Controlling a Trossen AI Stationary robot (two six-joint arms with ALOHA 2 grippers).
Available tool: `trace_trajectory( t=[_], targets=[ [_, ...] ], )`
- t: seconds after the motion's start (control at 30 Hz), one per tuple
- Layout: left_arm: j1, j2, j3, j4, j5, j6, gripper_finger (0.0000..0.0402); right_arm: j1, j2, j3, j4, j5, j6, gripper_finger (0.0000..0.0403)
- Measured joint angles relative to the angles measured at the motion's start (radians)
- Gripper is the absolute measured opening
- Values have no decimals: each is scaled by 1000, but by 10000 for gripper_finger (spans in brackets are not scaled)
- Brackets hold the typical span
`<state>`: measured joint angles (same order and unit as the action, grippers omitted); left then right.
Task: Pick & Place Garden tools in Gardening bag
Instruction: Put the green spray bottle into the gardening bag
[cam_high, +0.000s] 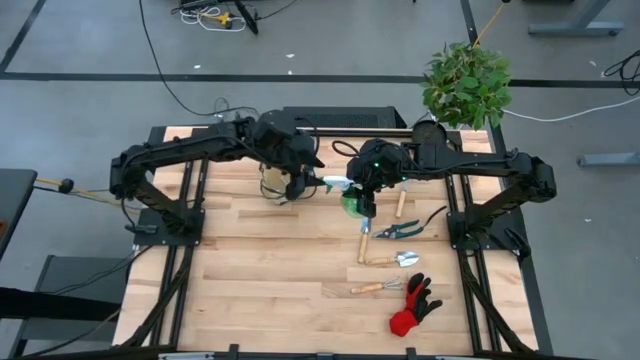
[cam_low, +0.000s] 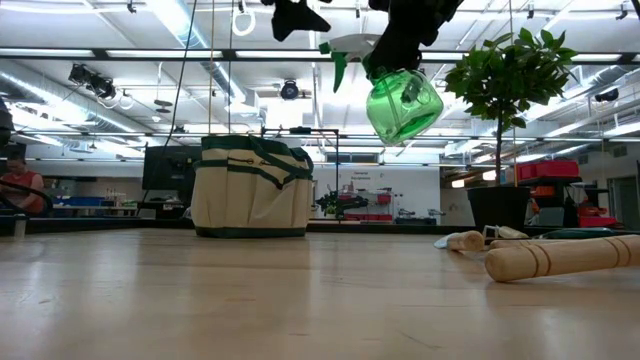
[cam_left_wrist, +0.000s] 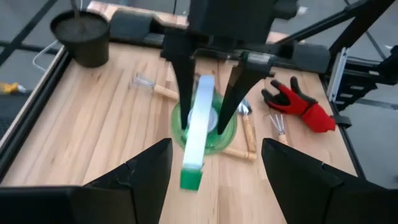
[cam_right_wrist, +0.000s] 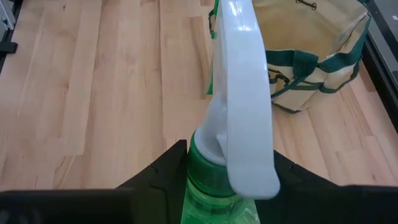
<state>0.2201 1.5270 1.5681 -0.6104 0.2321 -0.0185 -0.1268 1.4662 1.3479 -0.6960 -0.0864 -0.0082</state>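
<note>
Table (cam_high: 250, 270) of pale wood carries one tan gardening bag (cam_low: 252, 187) with dark green trim. One green spray bottle (cam_low: 403, 105), clear-bodied with a white head, hangs above the table, clamped by the right gripper (cam_high: 366, 203). The left gripper (cam_high: 297, 186) is part open, empty, at the bottle's head. Four wooden-handled tools (cam_high: 392, 259), one pruning shears (cam_high: 400, 229) and one red-and-black glove (cam_high: 413, 306) lie flat.

Wooden table (cam_high: 260, 270) carries bag (cam_low: 251, 187), shears (cam_high: 398, 230), glove (cam_high: 413, 307).

floor (cam_high: 330, 40): grey | ceiling lights (cam_low: 190, 20): lit | potted plant (cam_high: 466, 85): leafy
</note>
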Motion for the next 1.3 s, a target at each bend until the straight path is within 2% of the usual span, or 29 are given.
trace_trajectory(
  t=[0.77,1.3],
  targets=[
    [0,101,0,69,35,6,256,0,0,0,1,0,-7,143],
    [-4,137,-1,61,27,6,224,0,0,0,-1,0,-4,143]
  ],
)
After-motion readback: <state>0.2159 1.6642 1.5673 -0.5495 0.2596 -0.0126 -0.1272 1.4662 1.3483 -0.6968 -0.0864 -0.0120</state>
